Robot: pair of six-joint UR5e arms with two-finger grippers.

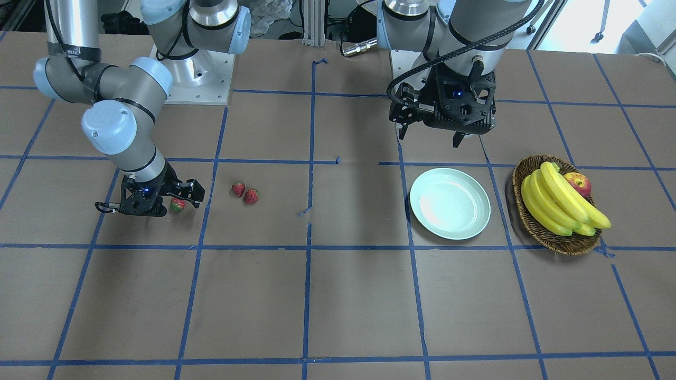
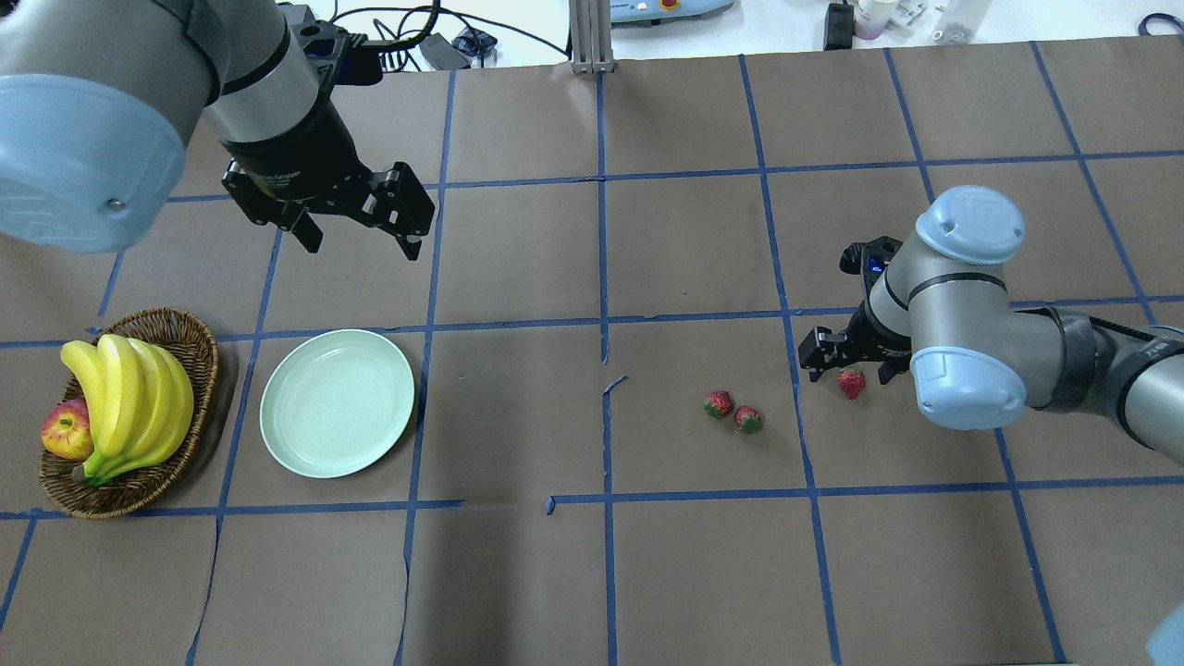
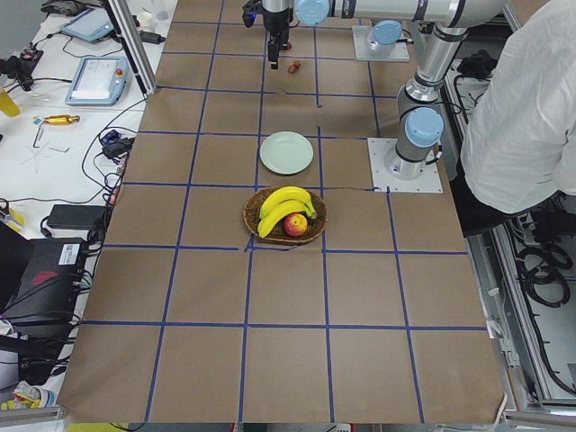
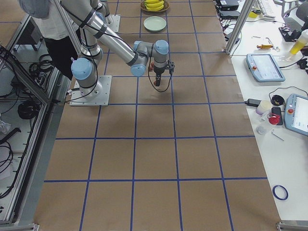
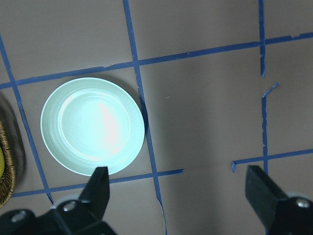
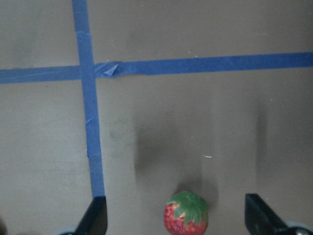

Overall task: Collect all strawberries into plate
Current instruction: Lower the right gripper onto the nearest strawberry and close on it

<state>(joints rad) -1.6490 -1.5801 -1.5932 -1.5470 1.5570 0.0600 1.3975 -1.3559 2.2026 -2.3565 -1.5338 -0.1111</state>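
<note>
Three small red strawberries lie on the brown table. One strawberry (image 2: 851,382) (image 1: 177,205) (image 6: 186,214) sits between the spread fingers of my right gripper (image 2: 849,361) (image 1: 171,199) (image 6: 176,215), which is low over it and open. Two more strawberries (image 2: 719,403) (image 2: 747,419) lie side by side a little to its left. The pale mint plate (image 2: 337,403) (image 1: 449,203) (image 5: 93,126) is empty. My left gripper (image 2: 356,236) (image 1: 429,136) (image 5: 178,196) hangs open and empty above the table behind the plate.
A brown wicker basket (image 2: 199,351) (image 1: 520,203) with bananas (image 2: 129,393) and a red-yellow apple (image 2: 65,431) stands left of the plate. Blue tape lines grid the table. A person stands by the robot base in the exterior left view (image 3: 526,117).
</note>
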